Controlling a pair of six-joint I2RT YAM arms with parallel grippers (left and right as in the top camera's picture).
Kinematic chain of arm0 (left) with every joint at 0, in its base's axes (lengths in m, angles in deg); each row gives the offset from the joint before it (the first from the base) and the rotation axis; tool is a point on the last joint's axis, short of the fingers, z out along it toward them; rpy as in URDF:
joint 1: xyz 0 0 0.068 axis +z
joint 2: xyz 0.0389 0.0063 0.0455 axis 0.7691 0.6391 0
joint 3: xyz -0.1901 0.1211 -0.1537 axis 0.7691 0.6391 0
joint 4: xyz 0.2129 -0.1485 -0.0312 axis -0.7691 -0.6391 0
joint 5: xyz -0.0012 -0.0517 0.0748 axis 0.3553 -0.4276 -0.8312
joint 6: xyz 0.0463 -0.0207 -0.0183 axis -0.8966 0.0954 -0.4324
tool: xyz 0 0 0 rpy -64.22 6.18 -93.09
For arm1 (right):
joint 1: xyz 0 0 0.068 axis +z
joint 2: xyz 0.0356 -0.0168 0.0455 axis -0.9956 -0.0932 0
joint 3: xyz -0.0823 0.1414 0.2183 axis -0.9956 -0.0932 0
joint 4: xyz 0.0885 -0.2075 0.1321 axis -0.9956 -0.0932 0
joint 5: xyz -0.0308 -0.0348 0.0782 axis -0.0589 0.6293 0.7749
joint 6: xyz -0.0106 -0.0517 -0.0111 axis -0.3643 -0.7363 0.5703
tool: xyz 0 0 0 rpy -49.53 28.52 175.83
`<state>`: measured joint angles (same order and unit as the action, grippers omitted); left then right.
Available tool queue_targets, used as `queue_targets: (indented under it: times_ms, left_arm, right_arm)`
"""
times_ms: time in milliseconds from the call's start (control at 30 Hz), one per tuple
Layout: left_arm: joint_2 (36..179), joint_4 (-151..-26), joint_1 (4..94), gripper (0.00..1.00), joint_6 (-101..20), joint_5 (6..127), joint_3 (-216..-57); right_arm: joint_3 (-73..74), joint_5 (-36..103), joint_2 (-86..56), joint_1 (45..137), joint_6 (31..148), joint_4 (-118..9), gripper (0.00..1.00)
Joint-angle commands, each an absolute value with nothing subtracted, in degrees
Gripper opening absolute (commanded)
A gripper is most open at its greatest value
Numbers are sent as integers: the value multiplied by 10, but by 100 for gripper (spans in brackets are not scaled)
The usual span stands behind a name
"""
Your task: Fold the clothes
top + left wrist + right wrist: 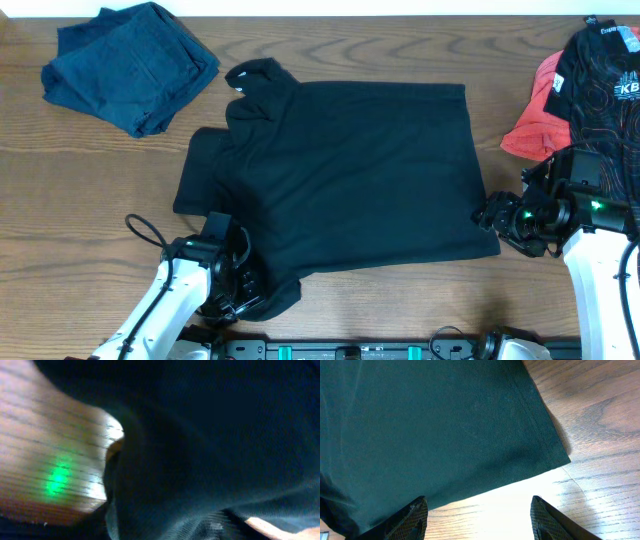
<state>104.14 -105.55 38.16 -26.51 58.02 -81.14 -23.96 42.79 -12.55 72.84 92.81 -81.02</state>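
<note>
The black garment (pixel 350 170) lies spread across the middle of the table, with its left part folded over. My left gripper (pixel 240 290) is pressed into its lower-left corner. In the left wrist view, blurred black fabric (pixel 210 435) fills most of the frame and hides the fingers, so I cannot see how the jaws stand. My right gripper (pixel 492 213) sits at the garment's lower-right corner. In the right wrist view the right gripper (pixel 477 520) is open over bare wood, just short of the hem corner (pixel 555 457).
A crumpled navy garment (pixel 130 65) lies at the back left. A coral-pink garment (pixel 535 115) and a black one with red lines (pixel 605 70) are piled at the back right, close behind the right arm. The wooden table (pixel 400 50) shows around them.
</note>
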Motion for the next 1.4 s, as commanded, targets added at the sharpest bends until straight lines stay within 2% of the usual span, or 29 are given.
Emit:
queue_targets:
  times_ms: [0,67,100,133,467,700,1033,1367]
  left_arm:
    - [1045,-1063,380,33,-269,578,-808]
    - [1045,-1068,380,19,-270,582,-808]
    - [1045,-1070,380,8,-271,585,-808]
    - [1044,-1071,380,6,-271,588,-809]
    - [1043,-1061,380,6,-277,593,-816]
    - [1043,-1057,380,6,-282,593,-816]
    - [1043,-1057,380,6,-284,593,-816]
    - [1043,-1057,380,6,-283,593,-816]
  right_arm:
    - [-242,438,-120,731,920,-812,64]
    - [-242,438,-120,731,920,-812,65]
    - [-242,438,-120,731,920,-812,66]
    - [-242,438,-120,731,921,-811,66]
    - [-265,382,-129,731,984,-815,66]
    - [-324,371,-154,731,1049,-806,61]
    - [-363,248,-156,731,1239,-798,64]
    - [-415,272,-157,731,1261,-706,66]
